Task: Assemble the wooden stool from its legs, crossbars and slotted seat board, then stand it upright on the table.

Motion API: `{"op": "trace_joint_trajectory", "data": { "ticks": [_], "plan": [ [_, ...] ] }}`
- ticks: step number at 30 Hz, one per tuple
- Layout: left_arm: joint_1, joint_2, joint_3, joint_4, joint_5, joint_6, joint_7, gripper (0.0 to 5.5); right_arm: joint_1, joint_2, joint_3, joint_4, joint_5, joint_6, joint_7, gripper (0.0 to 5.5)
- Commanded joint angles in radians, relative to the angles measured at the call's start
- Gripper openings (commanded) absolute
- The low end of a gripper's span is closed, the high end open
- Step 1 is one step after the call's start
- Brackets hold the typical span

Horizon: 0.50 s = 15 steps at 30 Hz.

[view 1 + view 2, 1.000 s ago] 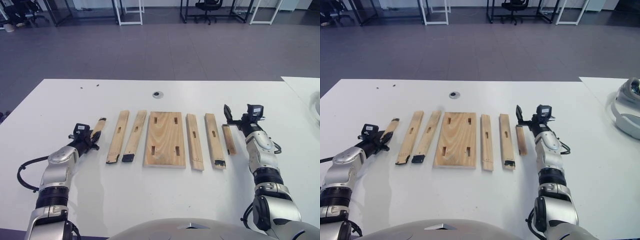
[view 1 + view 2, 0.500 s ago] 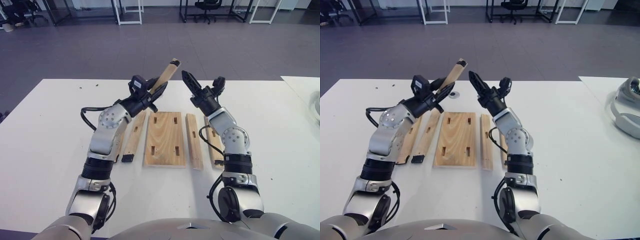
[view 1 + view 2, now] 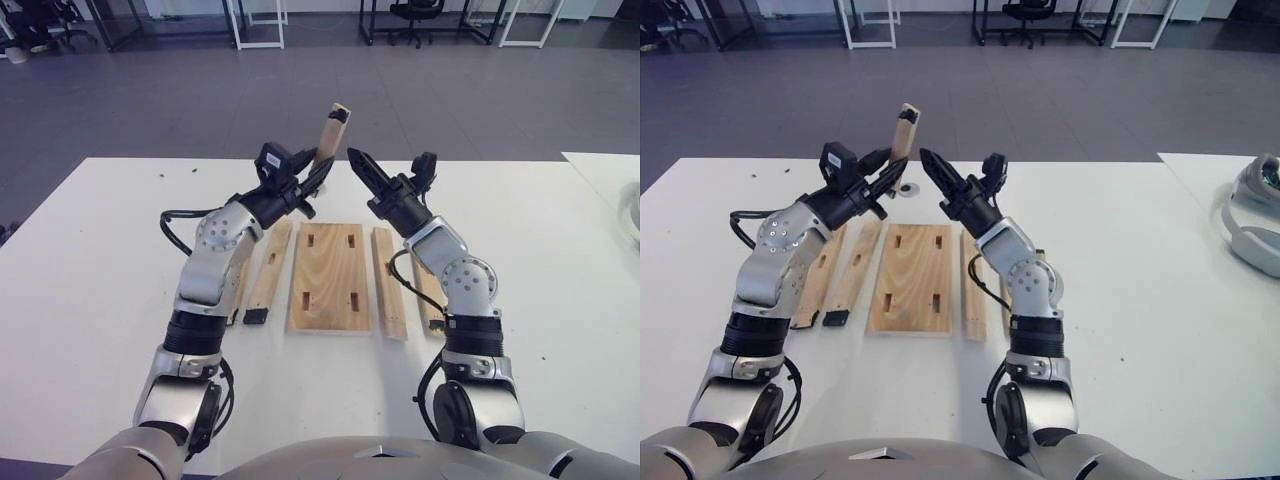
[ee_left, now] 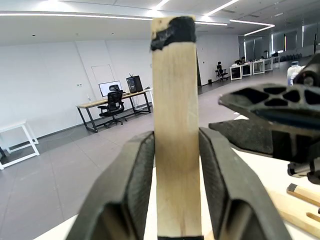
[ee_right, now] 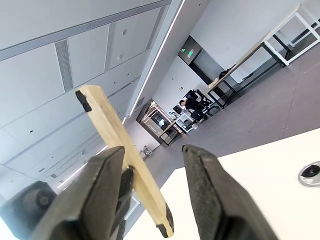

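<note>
CAUTION. The short bar [image 3: 331, 130], judged to be a crossbar, is being clamped near its middle by the left gripper [image 3: 303, 182], so its ends are standing unsupported above and below the fingers [image 4: 125, 185]. The right gripper [image 3: 357, 159] is being held spread and empty at 3 o'clock of the bar, close beside it. If the bar is struck by one of those fingertips, it is judged likely to pivot or slide in the grasp. If the left gripper is released before the right one is closed on the wood, the bar is judged likely to drop towards the seat board [image 3: 330, 270]. Contact between the two grippers is a further risk, as they are being held near each other.

The bar is being held well above the worktop [image 3: 110, 240], at 12 o'clock of the seat board, nearly upright and leaning slightly. It is showing as a pale, flat, straight strip with a black mark at its upper end. The seat board is lying flat with four slots showing. A leg [image 3: 270, 268] is lying at its 9 o'clock and a slat [image 3: 389, 285] at its 3 o'clock.
</note>
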Motion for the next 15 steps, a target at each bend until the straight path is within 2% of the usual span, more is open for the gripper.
{"op": "trace_joint_trajectory", "data": {
  "ticks": [1, 14, 15],
  "plan": [
    [-0.005, 0.013, -0.026, -0.005, 0.022, 0.019, -0.013, 1.29, 0.002, -0.018, 0.02, -0.033, -0.019, 0.001, 0.016, 2.17],
    [0.009, 0.083, -0.124, -0.034, 0.123, -0.009, -0.069, 1.29, -0.019, -0.025, 0.034, -0.036, -0.036, -0.001, 0.012, 2.17],
    [0.011, 0.088, -0.134, -0.035, 0.134, -0.013, -0.075, 1.29, -0.018, -0.026, 0.035, -0.036, -0.036, 0.0, 0.013, 1.96]
  ]
}}
